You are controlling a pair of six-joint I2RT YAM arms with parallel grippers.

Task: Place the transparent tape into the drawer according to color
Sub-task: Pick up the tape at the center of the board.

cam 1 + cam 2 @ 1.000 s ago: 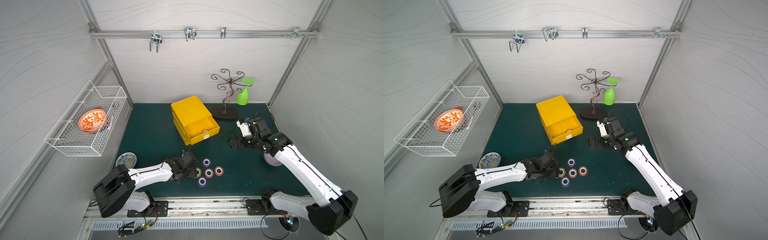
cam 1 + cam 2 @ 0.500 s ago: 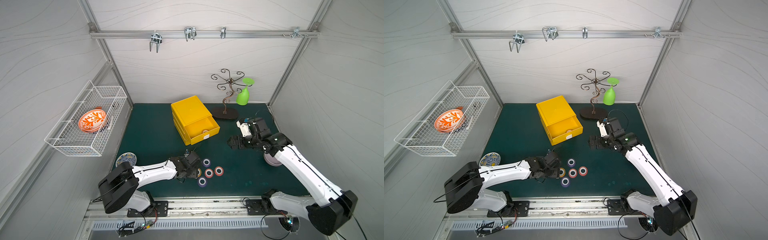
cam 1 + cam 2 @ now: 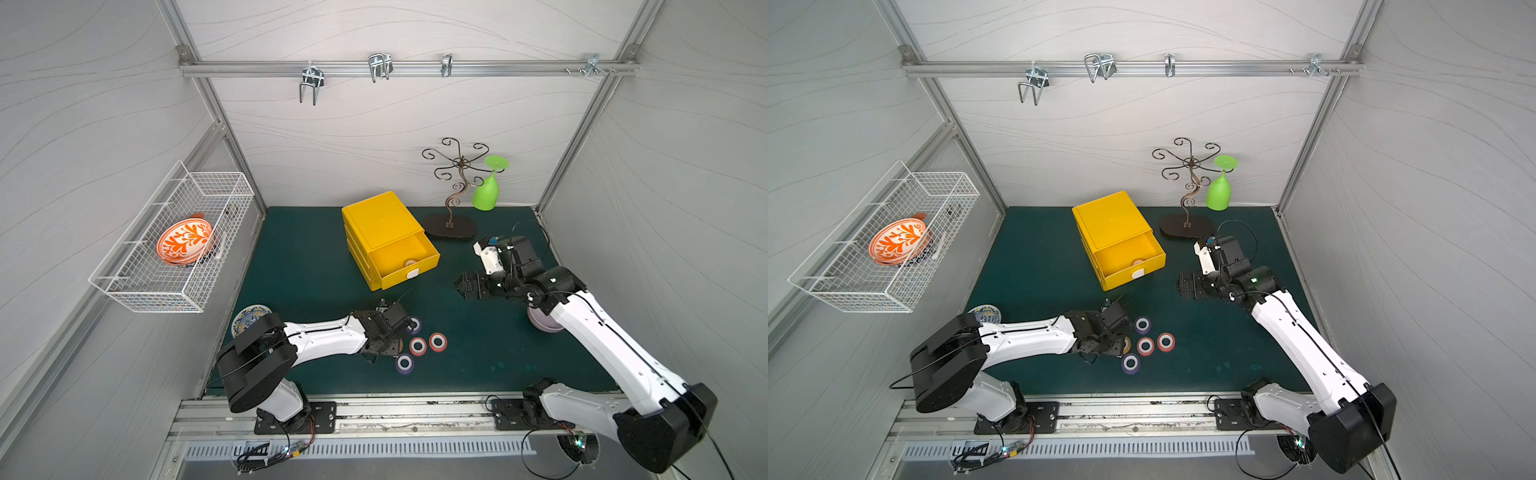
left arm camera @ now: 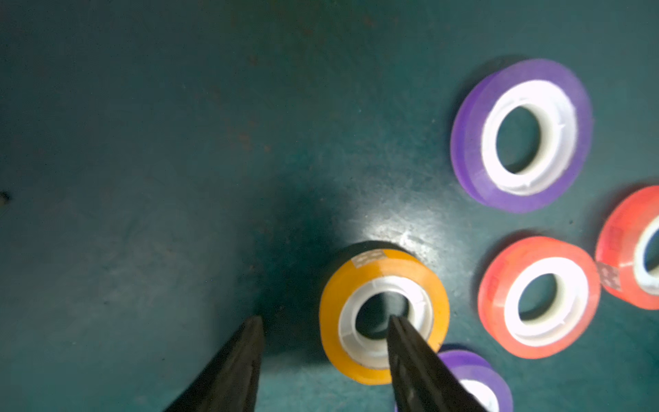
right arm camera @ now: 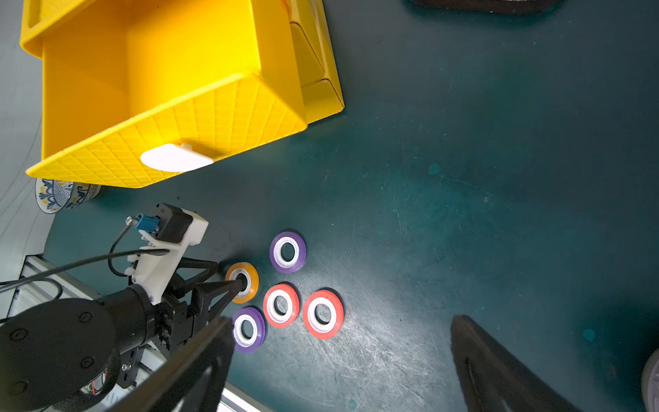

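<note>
One orange roll [image 4: 388, 265] lies flat beneath the left gripper [image 4: 323, 318]: spread jaws straddle its wall, one inside the core, not yet pinching.

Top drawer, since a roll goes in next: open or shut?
Open: the top drawer is pulled out of the yellow box, one tape roll lying inside.

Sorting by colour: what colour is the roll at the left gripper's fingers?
Orange-yellow tape roll with a white core; the left wrist view shows it best.
</note>
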